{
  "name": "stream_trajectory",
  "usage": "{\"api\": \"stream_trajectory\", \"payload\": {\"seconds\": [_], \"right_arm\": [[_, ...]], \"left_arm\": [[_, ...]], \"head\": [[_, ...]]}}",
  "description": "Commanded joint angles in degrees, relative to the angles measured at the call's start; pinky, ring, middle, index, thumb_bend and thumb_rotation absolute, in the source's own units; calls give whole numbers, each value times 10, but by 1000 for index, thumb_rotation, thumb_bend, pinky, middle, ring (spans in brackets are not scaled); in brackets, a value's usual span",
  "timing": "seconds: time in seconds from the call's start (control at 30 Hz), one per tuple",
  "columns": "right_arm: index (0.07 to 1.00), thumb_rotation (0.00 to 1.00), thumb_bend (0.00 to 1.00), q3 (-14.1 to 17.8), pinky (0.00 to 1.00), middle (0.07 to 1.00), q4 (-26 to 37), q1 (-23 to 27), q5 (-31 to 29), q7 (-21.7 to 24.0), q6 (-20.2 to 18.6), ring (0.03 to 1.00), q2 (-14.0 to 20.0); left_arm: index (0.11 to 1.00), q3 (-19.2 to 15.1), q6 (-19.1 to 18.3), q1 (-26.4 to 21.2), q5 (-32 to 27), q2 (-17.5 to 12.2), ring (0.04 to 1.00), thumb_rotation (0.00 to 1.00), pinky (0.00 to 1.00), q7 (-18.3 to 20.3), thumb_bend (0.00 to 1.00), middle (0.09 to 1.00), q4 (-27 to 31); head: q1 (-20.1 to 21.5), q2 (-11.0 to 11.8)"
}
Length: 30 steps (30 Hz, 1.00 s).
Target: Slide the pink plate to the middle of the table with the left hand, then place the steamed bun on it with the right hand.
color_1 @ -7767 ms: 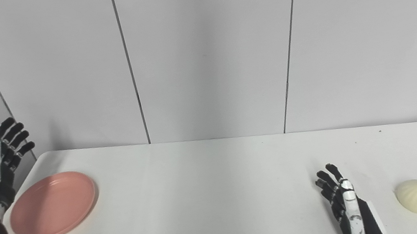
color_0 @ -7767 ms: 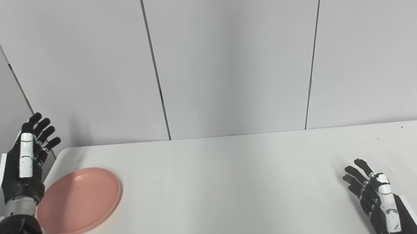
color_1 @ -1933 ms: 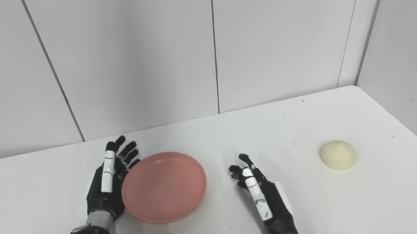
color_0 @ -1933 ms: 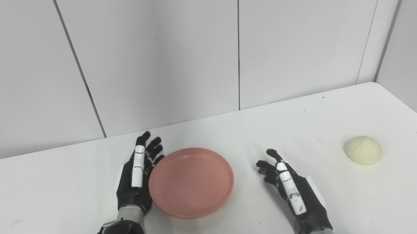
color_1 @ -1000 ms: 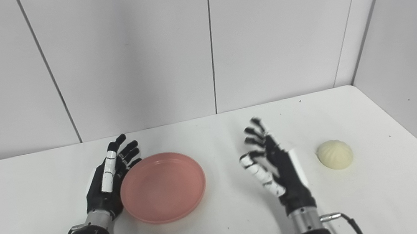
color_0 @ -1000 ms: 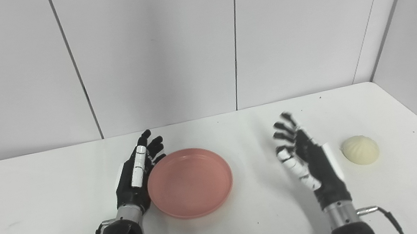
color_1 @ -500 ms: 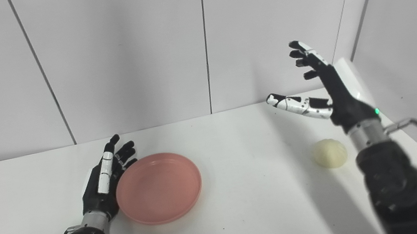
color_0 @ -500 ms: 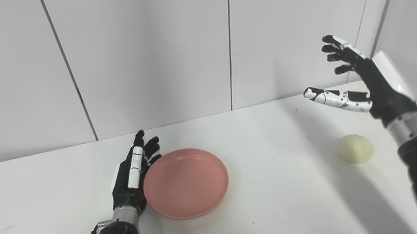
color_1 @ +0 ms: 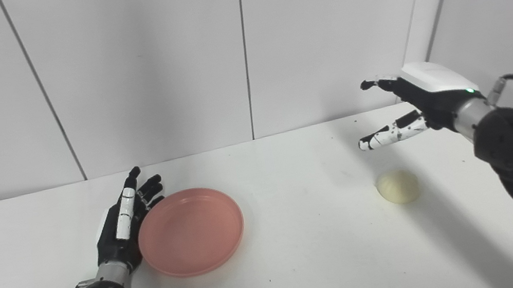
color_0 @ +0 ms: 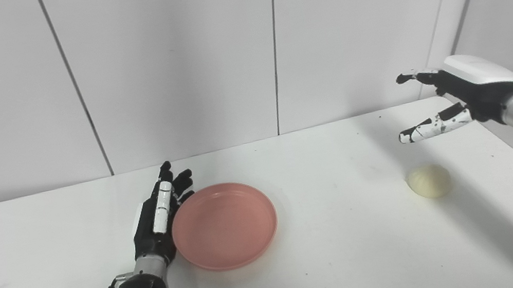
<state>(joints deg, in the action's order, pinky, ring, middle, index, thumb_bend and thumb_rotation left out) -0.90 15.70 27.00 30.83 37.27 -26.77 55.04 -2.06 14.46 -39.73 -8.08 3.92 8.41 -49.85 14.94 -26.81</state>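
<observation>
Both spread empty: left robot hand (color_0: 159, 222) beside pink plate (color_0: 225, 225), right robot hand (color_0: 457, 96) above steamed bun (color_0: 429, 181).

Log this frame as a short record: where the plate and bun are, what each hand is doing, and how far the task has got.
pink plate: near the middle of the table, nothing on it
steamed bun: on the table, right of the plate, apart from it
left hand: open, flat against the plate's left rim
right hand: open, raised above and behind the bun, not touching it
task stage: plate placed; bun not yet picked up
</observation>
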Motion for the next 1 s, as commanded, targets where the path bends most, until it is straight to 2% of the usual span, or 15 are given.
{"api": "stream_trajectory", "payload": {"seconds": [0.0,0.13,0.2,0.3,0.47,0.6,0.73,0.9,0.97], "right_arm": [[856,472,1000,-13,712,912,-11,32,15,14,2,894,25],[848,377,1000,-43,695,906,-42,53,22,31,5,883,28],[847,343,1000,-57,633,914,-56,64,29,40,3,856,25],[846,335,1000,-77,626,917,-70,75,52,48,0,863,20],[859,362,1000,-99,680,926,-91,86,86,65,-1,901,9],[861,312,1000,-99,743,930,-92,87,117,92,-1,927,-10],[854,314,1000,-106,722,926,-118,88,125,84,4,917,-15],[860,350,1000,-115,834,940,-167,93,120,70,16,949,-19],[862,360,1000,-119,829,944,-190,96,120,65,24,947,-20]], "left_arm": [[959,2,-20,8,6,1,871,841,838,-4,650,830,-9],[960,3,-23,9,4,3,868,837,838,-6,651,829,-5],[965,2,-26,10,3,3,872,839,845,-4,649,835,-3],[968,3,-26,9,4,4,874,844,844,-3,650,837,-5],[963,4,-24,9,3,4,872,835,840,-2,652,834,-8],[962,5,-21,9,4,3,868,845,837,1,662,827,-9],[961,6,-24,10,6,3,865,849,831,-2,662,827,-7],[964,5,-27,11,3,3,865,846,835,-2,672,830,-4],[965,5,-28,11,2,3,866,847,837,-1,674,832,-4]], "head": [[-1,0],[-2,0],[-3,1],[-4,2],[-5,2],[-5,2],[-4,2],[-4,1],[-4,2]]}}
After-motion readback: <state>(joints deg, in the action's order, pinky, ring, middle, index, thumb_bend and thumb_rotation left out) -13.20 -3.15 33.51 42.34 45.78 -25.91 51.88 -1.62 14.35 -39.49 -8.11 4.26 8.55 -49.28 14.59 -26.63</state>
